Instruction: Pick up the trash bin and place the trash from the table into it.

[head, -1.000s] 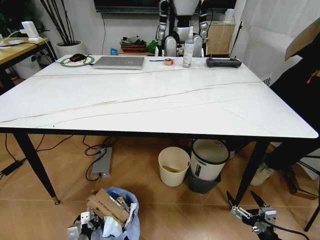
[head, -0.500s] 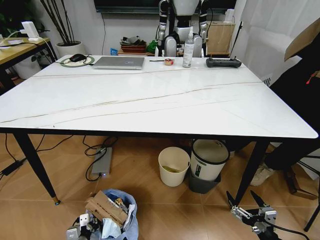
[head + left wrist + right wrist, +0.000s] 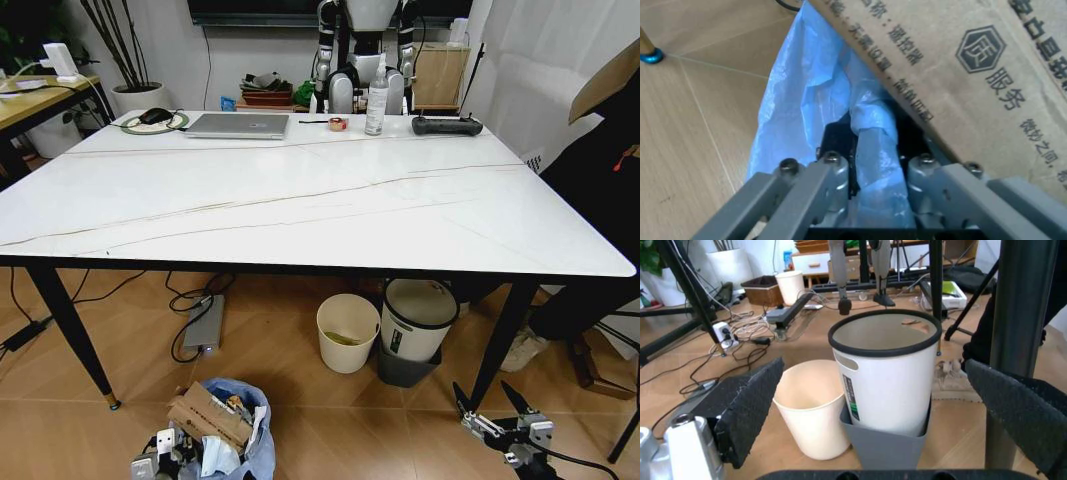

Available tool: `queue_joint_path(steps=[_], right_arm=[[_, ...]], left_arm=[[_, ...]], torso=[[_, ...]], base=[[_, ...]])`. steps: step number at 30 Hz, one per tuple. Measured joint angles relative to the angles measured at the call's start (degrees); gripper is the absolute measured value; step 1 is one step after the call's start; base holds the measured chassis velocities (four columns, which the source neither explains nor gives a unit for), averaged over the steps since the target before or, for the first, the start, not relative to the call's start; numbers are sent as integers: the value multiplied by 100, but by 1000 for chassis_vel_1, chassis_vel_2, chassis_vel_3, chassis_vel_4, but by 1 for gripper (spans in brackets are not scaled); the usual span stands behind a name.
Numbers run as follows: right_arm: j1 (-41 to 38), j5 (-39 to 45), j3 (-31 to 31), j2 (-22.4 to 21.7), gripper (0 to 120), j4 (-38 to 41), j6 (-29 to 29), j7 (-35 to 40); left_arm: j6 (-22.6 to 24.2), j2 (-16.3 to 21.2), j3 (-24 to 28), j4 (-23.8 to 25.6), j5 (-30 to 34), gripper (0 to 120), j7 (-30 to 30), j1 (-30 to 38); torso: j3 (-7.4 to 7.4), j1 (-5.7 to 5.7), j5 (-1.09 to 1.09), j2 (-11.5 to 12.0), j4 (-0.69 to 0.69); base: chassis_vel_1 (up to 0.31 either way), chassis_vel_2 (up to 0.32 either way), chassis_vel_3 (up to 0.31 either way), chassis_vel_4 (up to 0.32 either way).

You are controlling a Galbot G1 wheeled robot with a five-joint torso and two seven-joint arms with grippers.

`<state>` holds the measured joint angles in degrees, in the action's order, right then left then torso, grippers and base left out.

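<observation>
The trash bin point(image 3: 238, 430) stood on the floor at 7 o'clock of the head view, before the bench point(image 3: 300, 210), its pale-blue bag stuffed with a brown cardboard piece point(image 3: 208, 418) and white tissues. The left gripper point(image 3: 870, 165) sat at its rim, fingers point(image 3: 830, 172) opening around a fold of the bag. At 5 o'clock the right gripper point(image 3: 489, 398) hung low with fingers spread apart, facing the cream bin point(image 3: 810, 407) and grey-and-white bin point(image 3: 887, 380).

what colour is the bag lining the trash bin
Pale blue, translucent and crinkly bag; clearest in the left wrist view.
</observation>
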<state>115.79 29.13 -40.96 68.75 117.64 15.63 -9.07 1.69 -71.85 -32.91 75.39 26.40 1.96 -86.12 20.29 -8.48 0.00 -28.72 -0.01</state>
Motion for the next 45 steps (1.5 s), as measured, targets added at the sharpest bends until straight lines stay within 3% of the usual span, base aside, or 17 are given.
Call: queue_joint_path(steps=[5,13,27,31,34,35,37,45], right_arm=[[0,0,0,0,100,0,0,0],[0,0,0,0,100,0,0,0],[0,0,0,0,100,0,0,0],[0,0,0,0,100,0,0,0],[0,0,0,0,100,0,0,0],[0,0,0,0,100,0,0,0],[0,0,0,0,100,0,0,0],[0,0,0,0,100,0,0,0]], left_arm=[[-3,26,-1,53,-2,31,-6,-26],[103,211,32,632,128,57,-77,-469],[118,447,-142,1442,276,62,-128,-1233],[-87,460,-225,1774,136,65,-82,-1574],[-357,457,-318,2262,-73,78,-20,-1939],[-620,408,-424,2977,-343,89,20,-2356],[-785,364,-438,3337,-555,97,66,-2570],[-1294,232,-404,3940,-1002,100,375,-2611]], torso=[[1,0,-1,-1,0],[1,-1,-1,-2,0],[2,-1,-1,-3,-1],[2,-1,-1,-3,0],[2,-1,0,-3,0],[2,-1,0,-4,0],[2,-1,1,-4,0],[2,-1,0,-4,-1]], base=[[0,0,0,0],[0,0,0,0],[0,0,0,0],[0,0,0,0],[0,0,0,0],[0,0,0,0],[0,0,0,0],[0,0,0,0]])
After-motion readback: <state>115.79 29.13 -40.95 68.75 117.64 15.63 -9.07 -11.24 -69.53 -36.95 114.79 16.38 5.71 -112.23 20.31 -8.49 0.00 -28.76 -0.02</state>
